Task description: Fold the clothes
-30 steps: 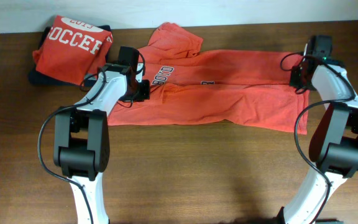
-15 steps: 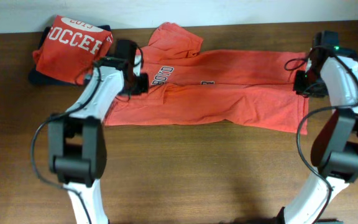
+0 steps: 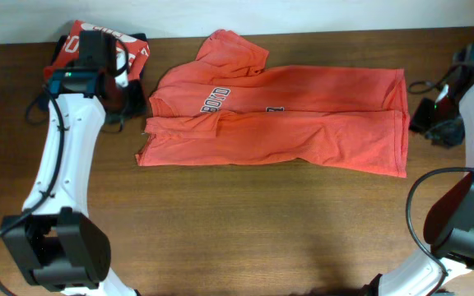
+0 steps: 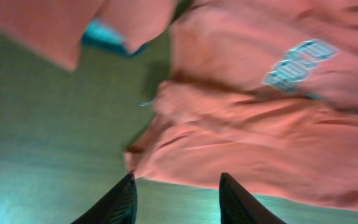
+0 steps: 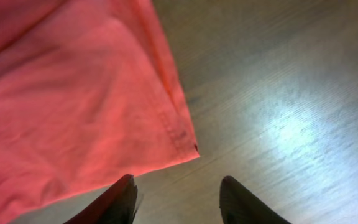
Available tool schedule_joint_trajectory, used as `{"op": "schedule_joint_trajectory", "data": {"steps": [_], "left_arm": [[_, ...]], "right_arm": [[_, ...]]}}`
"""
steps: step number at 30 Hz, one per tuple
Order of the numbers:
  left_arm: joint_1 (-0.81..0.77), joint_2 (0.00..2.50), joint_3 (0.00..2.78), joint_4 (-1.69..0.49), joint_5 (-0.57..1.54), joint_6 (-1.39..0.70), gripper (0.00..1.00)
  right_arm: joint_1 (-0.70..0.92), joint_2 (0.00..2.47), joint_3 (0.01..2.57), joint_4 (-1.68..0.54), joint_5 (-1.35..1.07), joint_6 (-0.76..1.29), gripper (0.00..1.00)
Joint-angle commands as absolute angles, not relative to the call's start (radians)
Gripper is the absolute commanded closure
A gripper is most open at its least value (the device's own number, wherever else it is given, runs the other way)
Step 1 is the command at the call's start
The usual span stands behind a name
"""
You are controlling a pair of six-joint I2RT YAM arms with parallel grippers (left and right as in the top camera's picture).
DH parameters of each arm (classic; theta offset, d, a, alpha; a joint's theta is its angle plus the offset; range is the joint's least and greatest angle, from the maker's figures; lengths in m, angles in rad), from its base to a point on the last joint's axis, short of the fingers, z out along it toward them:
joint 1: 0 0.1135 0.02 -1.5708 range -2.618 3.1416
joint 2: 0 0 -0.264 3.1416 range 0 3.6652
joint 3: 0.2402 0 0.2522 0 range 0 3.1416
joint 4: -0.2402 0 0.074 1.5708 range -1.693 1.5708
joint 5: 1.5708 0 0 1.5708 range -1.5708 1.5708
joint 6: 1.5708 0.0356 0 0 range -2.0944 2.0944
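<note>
An orange-red short-sleeved cotton T-shirt [image 3: 303,123] is lying on the brown wooden table [image 3: 245,222], folded lengthwise, I'd say, with cross folds left to do. Another folded orange-red shirt [image 3: 136,52] is sitting far left. The left gripper [image 4: 176,182] and the right gripper [image 5: 178,183] are hovering partly open, empty.

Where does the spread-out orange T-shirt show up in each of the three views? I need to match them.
Overhead: the T-shirt lies spread across the upper middle of the table, with the lettering at the left and the hem at the right.
Left wrist: the T-shirt fills the centre and right, lettering at upper right.
Right wrist: the T-shirt fills the upper left, one hem corner near the centre.
Shared landmark: the brown wooden table bordering the shirt's edge.
</note>
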State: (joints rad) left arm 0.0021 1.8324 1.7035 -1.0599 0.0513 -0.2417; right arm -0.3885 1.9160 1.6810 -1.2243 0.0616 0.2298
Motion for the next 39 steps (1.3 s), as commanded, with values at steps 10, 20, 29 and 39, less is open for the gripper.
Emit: {"op": "schedule_joint_trajectory", "data": {"steps": [10, 20, 29, 39], "left_arm": [[0.067, 1.869, 1.518, -0.973, 0.030, -0.253, 0.44], [0.067, 1.963, 1.503, -0.981, 0.030, -0.253, 0.44], [0.072, 1.998, 1.502, -1.027, -0.028, -0.254, 0.44], [0.072, 1.998, 1.410, -1.011, 0.012, -0.307, 0.44]], "right_arm": [[-0.419, 1.910, 1.249, -0.850, 0.039, 0.263, 0.26], [-0.421, 1.910, 1.156, -0.725, -0.023, 0.218, 0.76], [-0.451, 1.910, 1.156, -0.767, 0.169, 0.219, 0.96], [-0.625, 1.910, 1.157, -0.750, 0.128, 0.271, 0.96]]}}
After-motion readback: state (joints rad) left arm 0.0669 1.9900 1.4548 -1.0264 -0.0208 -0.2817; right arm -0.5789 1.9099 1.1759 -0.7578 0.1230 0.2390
